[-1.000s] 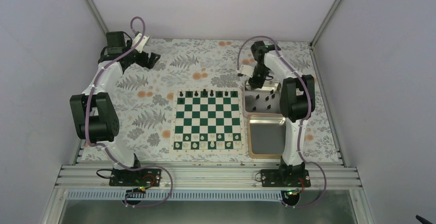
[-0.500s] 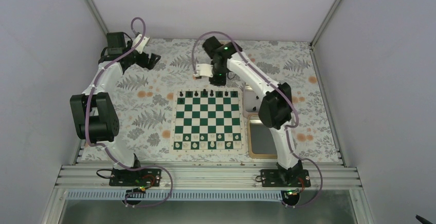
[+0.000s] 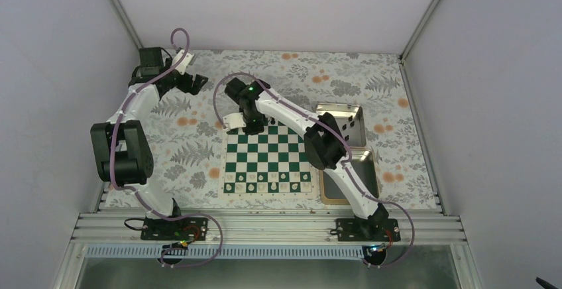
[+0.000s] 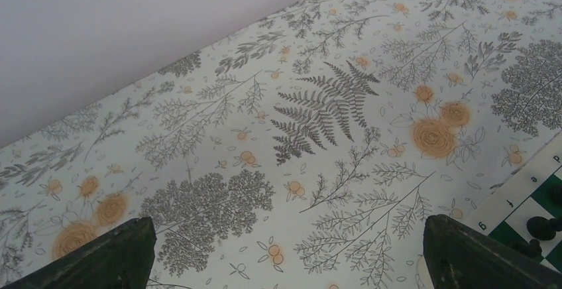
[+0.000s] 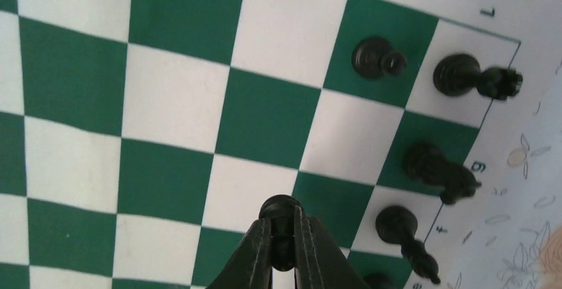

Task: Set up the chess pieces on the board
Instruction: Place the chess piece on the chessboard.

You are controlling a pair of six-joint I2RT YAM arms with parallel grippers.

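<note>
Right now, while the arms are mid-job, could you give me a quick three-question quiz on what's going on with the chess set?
1. True or false: the left gripper is holding a chess piece.
2. What is pinched in the right gripper? A: a black chess piece. B: a white chess piece. C: nothing.
3. Fill the gap: seen from the top camera, the two metal tins lie to the ___ of the board.

Key:
1. False. Its fingers stand wide apart over the flowered cloth with nothing between them.
2. A.
3. Right.
</note>
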